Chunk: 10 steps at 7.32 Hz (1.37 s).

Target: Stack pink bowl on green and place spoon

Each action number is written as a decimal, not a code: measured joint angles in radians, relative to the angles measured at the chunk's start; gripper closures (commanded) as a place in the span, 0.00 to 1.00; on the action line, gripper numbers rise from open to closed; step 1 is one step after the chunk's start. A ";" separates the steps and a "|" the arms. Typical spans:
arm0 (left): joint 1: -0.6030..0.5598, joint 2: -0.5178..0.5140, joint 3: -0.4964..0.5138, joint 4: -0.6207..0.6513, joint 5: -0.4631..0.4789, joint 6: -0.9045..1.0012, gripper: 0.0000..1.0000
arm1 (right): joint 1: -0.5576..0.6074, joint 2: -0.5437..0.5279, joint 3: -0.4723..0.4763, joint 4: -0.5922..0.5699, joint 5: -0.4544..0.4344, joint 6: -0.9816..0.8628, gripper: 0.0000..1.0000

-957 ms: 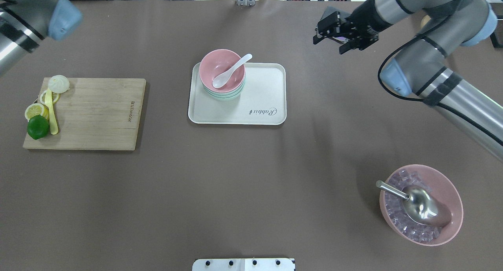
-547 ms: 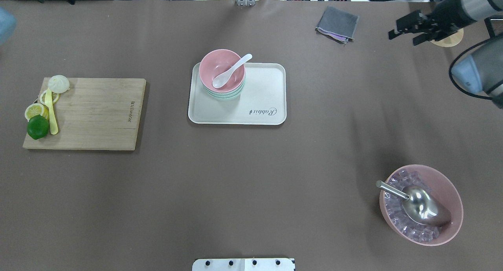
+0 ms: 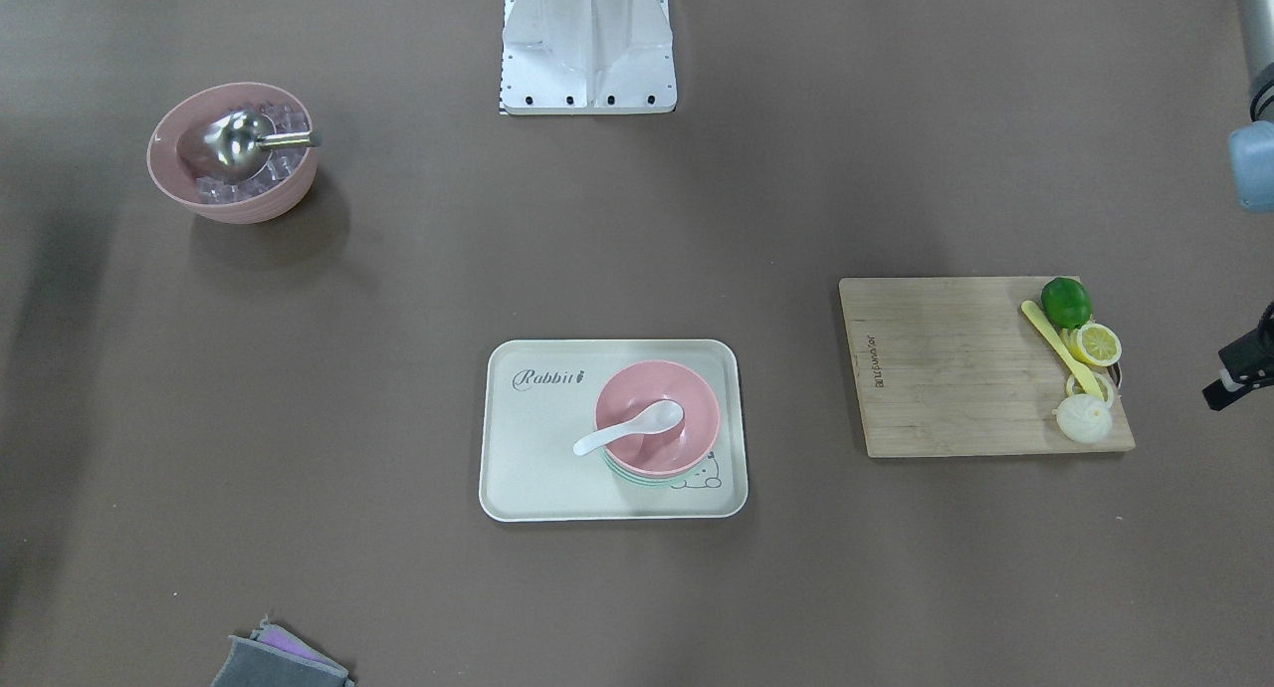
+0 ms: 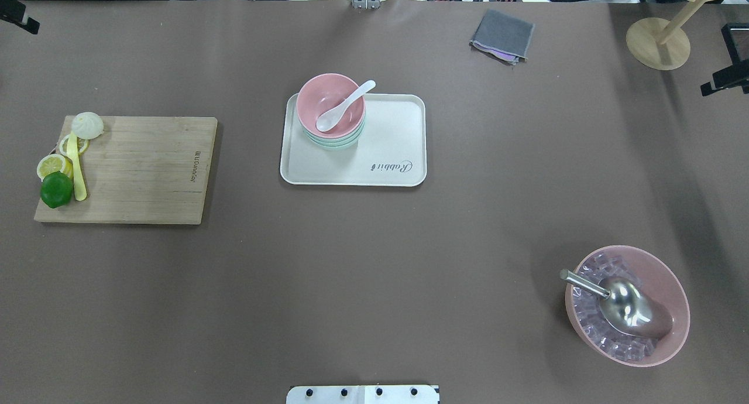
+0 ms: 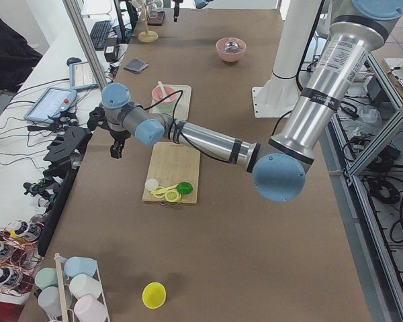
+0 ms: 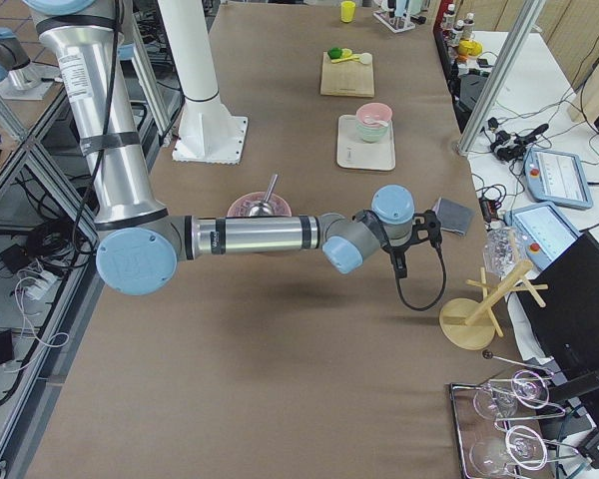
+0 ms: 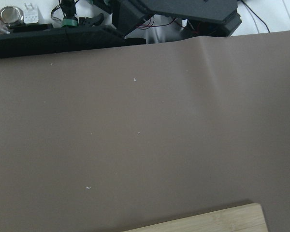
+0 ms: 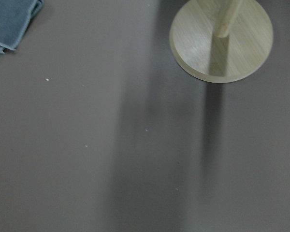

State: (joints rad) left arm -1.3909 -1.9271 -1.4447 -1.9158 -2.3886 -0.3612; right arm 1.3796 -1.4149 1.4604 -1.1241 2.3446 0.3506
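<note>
The pink bowl is nested on the green bowl, of which only a thin rim is seen beneath. Both are set in the far-left corner of the cream tray, mid-tabletop. The white spoon is laid in the pink bowl, scoop down inside, handle propped over the rim and pointing away from the robot. Task is judged essentially done.

The left gripper is held at the far left edge of the tabletop and the right gripper at the far right edge, near the wooden stand. Both are well apart from the tray. The jaws of both are apart. Nothing is seen held.

Handling, as judged: the bowls look light, stiff and smooth, so they are likely slippery and best pinched over the rim wall. The spoon looks light, glossy, possibly ceramic and chippable. It is best taken at mid-handle where it overhangs the rim.

Writing: "Rabbit" is printed in script on the tray, and a small cartoon figure is partly hidden by the bowls in the front-facing view. A brand is stamped on the cutting board, too small to be read.
</note>
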 measured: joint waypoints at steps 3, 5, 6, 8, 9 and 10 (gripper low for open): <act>-0.087 0.119 -0.006 0.009 -0.031 0.056 0.02 | 0.011 -0.035 0.249 -0.536 -0.158 -0.279 0.00; -0.172 0.164 -0.021 0.154 -0.048 0.244 0.02 | 0.014 -0.102 0.285 -0.609 -0.156 -0.319 0.00; -0.196 0.176 -0.045 0.270 -0.003 0.393 0.02 | 0.014 -0.114 0.264 -0.583 -0.156 -0.320 0.00; -0.209 0.185 -0.083 0.405 0.098 0.516 0.02 | 0.013 -0.119 0.236 -0.540 -0.132 -0.318 0.00; -0.209 0.185 -0.095 0.448 0.110 0.496 0.02 | 0.013 -0.120 0.228 -0.535 -0.108 -0.318 0.00; -0.207 0.191 -0.104 0.464 0.114 0.475 0.02 | 0.013 -0.125 0.223 -0.533 -0.094 -0.318 0.00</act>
State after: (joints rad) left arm -1.5983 -1.7359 -1.5485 -1.4515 -2.2747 0.1138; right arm 1.3929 -1.5398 1.6830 -1.6573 2.2506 0.0323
